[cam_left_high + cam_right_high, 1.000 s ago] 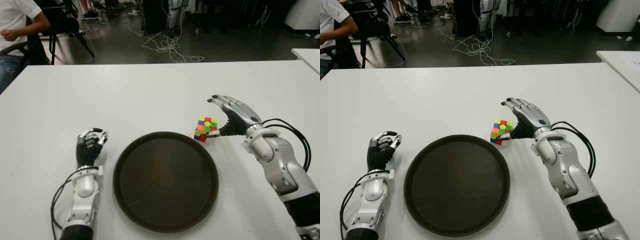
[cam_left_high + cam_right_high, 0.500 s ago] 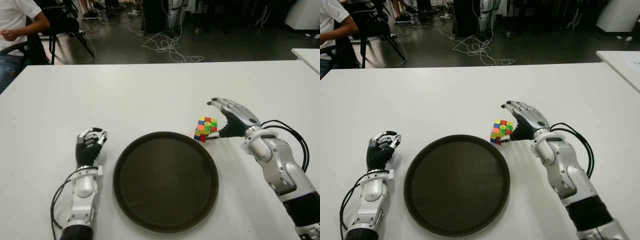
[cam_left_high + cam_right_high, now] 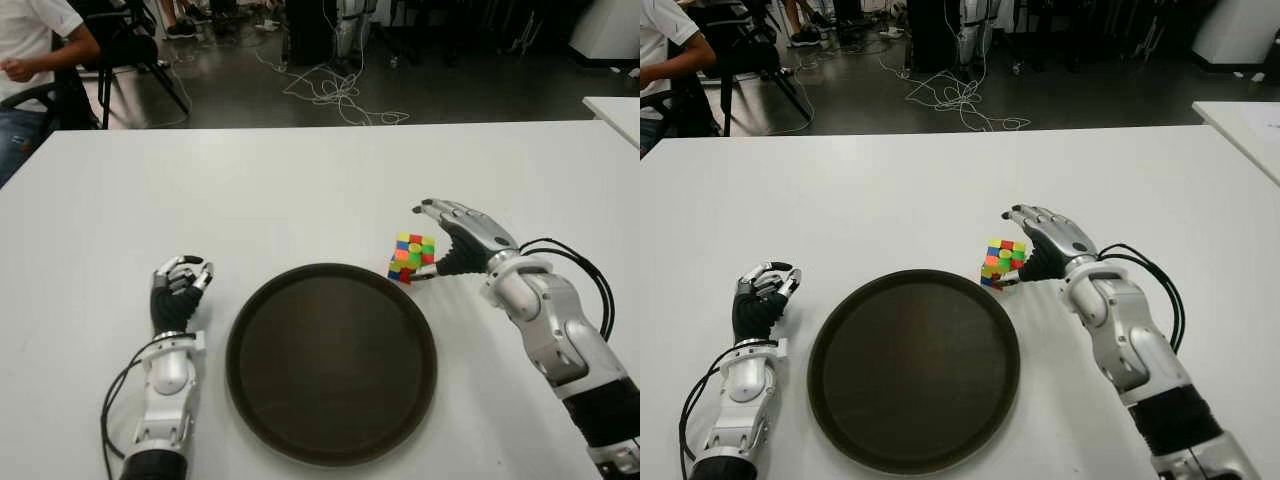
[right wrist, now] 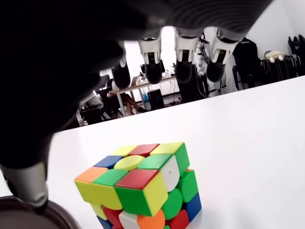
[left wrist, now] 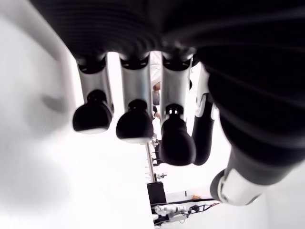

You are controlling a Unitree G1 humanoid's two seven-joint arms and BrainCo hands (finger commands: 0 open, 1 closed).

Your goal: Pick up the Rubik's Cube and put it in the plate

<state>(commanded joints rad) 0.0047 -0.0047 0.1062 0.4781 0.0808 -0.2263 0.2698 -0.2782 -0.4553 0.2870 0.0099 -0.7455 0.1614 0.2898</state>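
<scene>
Writing: I read no brand, label or lettering on anything here
Rubik's Cube (image 3: 412, 257): it sits on the white table (image 3: 300, 190), flat on one face, its layers twisted, just beside the far right rim of the plate (image 3: 331, 361) and outside it
My right hand (image 3: 460, 232): it is just to the right of the cube, fingers (image 4: 184, 71) spread and arched above and beyond it, thumb low near the plate rim; the hand is released and I cannot tell whether any finger touches the cube
My left hand (image 3: 177, 292): it shows to the left of the plate, well apart from the cube, fingers (image 5: 135, 125) curled inward and holding nothing
Plate: dark, round, nothing in it
Person (image 3: 35, 50): seated at the far left, beyond the table's edge
</scene>
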